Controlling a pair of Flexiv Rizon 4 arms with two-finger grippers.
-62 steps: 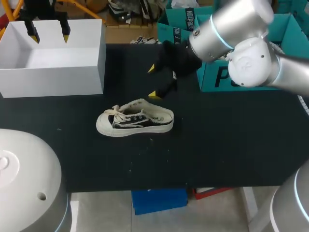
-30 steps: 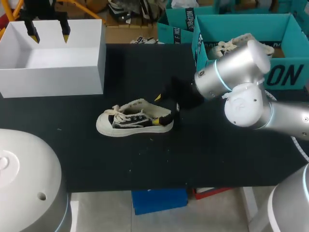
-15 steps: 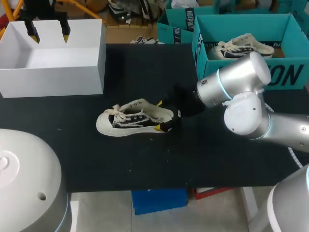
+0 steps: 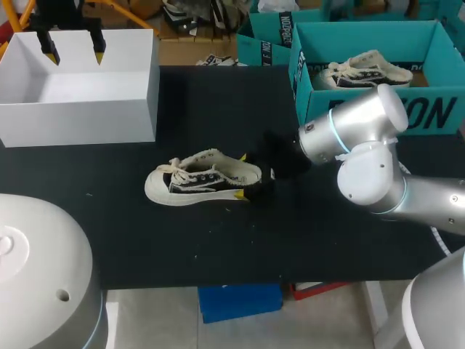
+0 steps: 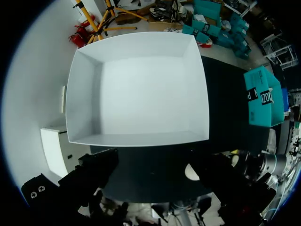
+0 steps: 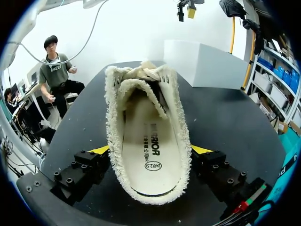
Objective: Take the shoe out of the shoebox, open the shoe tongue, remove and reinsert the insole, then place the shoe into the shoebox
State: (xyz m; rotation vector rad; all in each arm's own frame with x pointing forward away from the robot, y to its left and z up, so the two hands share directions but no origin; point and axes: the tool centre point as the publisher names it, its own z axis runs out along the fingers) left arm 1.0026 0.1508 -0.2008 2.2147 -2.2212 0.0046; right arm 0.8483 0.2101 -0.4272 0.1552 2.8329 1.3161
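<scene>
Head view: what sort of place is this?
Probably a robotics lab or test bench rather than a shop: on a black table, a robot's right claw sits at the heel of a shoe, and its left claw hangs over an open white shoebox.

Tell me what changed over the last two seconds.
The right gripper came down from above the shoe and now straddles its heel, one yellow tip on each side, spread as wide as before; no clamping shows yet. The shoe lies where it was, on its sole on the table. The left gripper stays open above the white box.
</scene>
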